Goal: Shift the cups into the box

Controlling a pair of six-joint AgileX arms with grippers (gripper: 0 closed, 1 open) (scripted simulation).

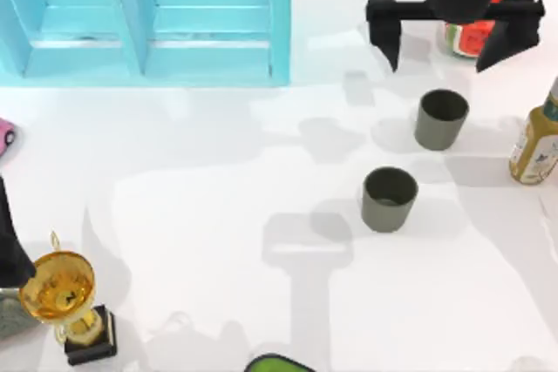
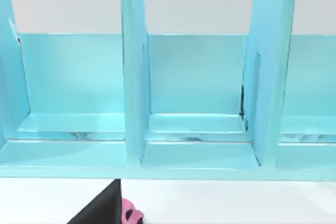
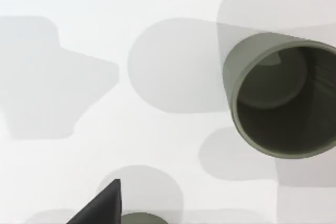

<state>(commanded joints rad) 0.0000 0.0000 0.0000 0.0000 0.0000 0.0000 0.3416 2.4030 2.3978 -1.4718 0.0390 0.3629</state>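
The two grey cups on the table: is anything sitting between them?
No. In the top view the far cup and the near cup stand apart, with bare white table and soft shadows between them.

Two cups (image 1: 440,118) (image 1: 388,199) just below the right claw (image 1: 438,64): matte grey-olive, smooth, dark inside. Claw matte black. Tabletop (image 1: 261,215) smooth white, faint sheen. Box (image 1: 148,23) far to the claw's left: glossy light-blue, plastic-looking. Trophy (image 1: 61,289) shiny gold, metal-looking, on black base.
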